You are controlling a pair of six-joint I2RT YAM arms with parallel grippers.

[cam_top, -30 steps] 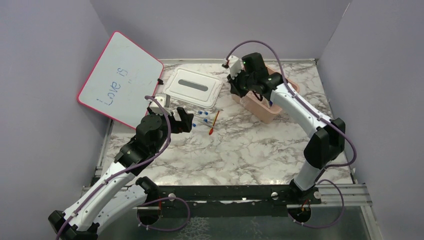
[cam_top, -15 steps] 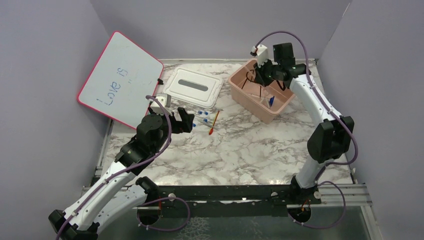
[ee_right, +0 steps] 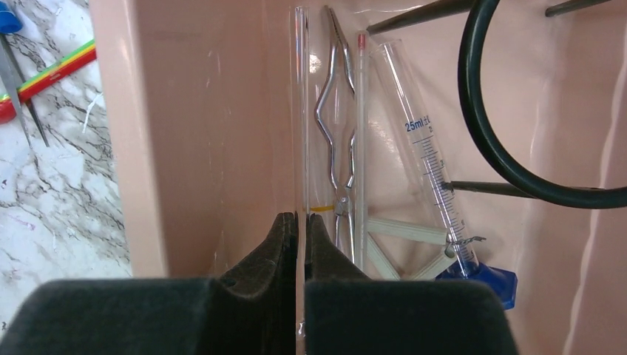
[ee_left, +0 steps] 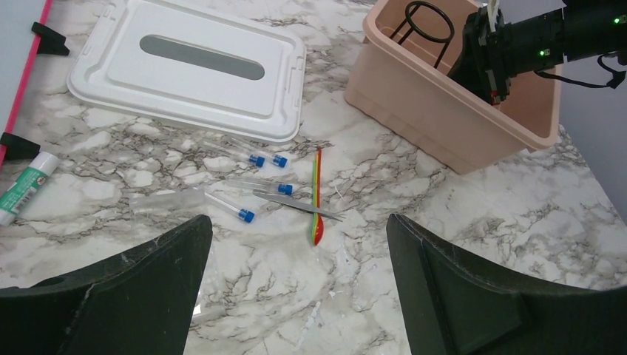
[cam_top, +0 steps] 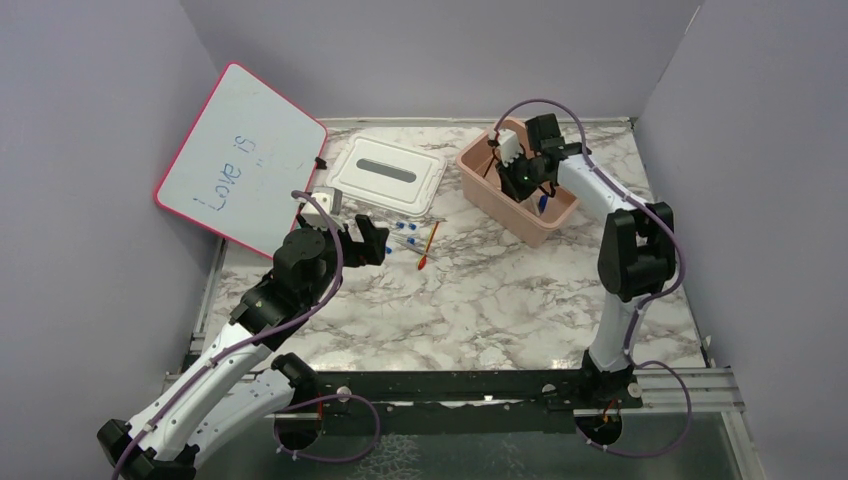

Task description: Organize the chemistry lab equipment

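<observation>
My right gripper (cam_top: 520, 180) is down inside the pink bin (cam_top: 500, 207) and shut on a thin clear glass tube (ee_right: 300, 111), which stands close to the bin's left wall; its fingers (ee_right: 285, 237) pinch it. The bin also holds the black wire ring stand (ee_right: 471, 111), a graduated cylinder (ee_right: 421, 140) and a metal clip (ee_right: 333, 118). My left gripper (cam_top: 365, 240) is open and empty above the table. In front of it (ee_left: 297, 222) lie clear tubes with blue caps (ee_left: 246, 215), the orange-red stick (ee_left: 318, 192) and metal tweezers (ee_left: 296, 203).
A white lid (cam_top: 388, 173) lies flat left of the bin. The pink-framed whiteboard (cam_top: 240, 155) leans at the back left, with a glue stick (ee_left: 26, 185) beside it. Purple walls close in three sides.
My right gripper swung from the bin's left end across to its far side, then came down into the bin. The left arm has not moved.
</observation>
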